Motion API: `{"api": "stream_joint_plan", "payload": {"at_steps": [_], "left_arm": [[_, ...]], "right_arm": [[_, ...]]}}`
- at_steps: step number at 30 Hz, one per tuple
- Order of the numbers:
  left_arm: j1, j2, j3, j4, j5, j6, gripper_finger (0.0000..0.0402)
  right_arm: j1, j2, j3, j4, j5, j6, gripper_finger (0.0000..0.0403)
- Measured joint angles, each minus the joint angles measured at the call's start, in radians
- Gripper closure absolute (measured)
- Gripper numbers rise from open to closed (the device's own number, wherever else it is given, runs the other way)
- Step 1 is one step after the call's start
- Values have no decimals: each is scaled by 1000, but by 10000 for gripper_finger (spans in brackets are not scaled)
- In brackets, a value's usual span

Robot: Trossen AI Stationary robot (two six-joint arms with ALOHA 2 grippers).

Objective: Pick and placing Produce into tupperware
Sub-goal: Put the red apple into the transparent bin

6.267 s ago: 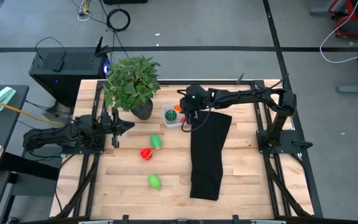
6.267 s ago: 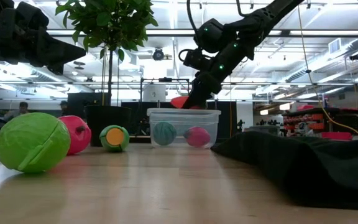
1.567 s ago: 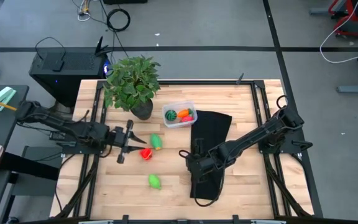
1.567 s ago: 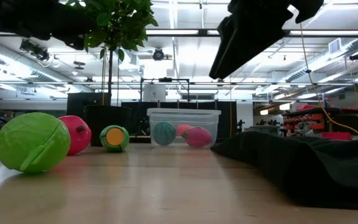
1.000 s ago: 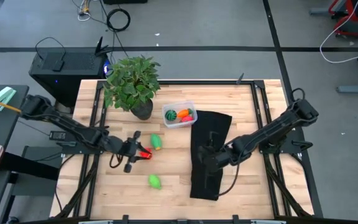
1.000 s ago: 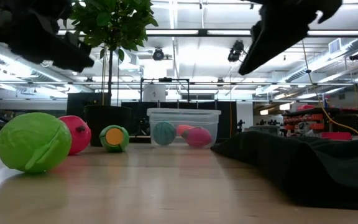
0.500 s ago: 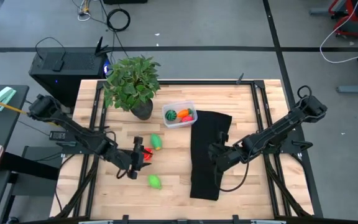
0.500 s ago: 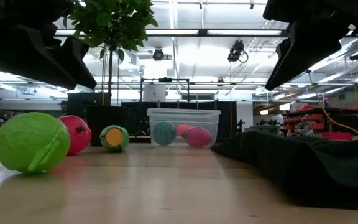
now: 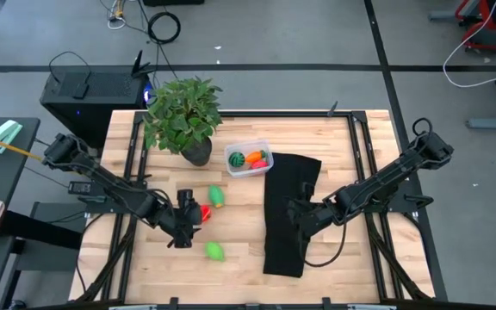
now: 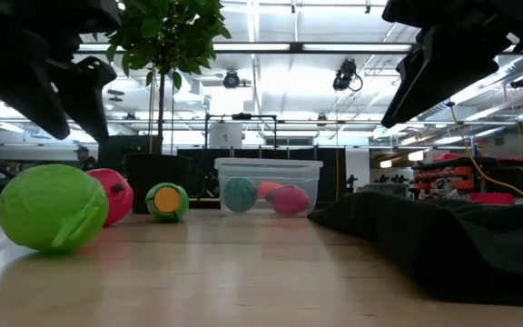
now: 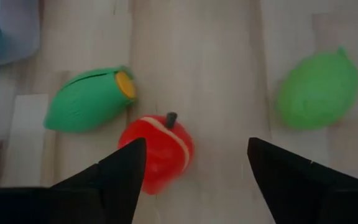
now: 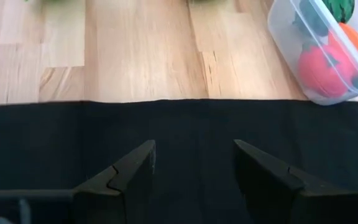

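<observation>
High view shows the left pincer (image 9: pixel 188 215) just beside the red fruit (image 9: pixel 203 213) on the wooden surface (image 9: pixel 239 258), while the left wrist view shows its fingers (image 11: pixel 126 168) spread apart with that fruit (image 11: pixel 157 149) lying between them, nearer one finger.

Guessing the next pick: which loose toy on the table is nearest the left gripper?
The red apple, directly ahead between the open left gripper fingers. The green corn and light green lemon lie off to either side.
</observation>
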Motion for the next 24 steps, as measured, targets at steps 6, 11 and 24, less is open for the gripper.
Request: {"api": "stream_joint_plan", "payload": {"at_steps": [6,11,24], "left_arm": [[-7,30,-2,-10,0,-5,103],[7,106,-3,-10,-4,-70,91],[7,148,-2,-15,-87,-59,81]], "right_arm": [[0,0,0,11,0,-32,184],[0,0,0,26,0,-54,183],[0,0,0,54,0,-59,183]]}}
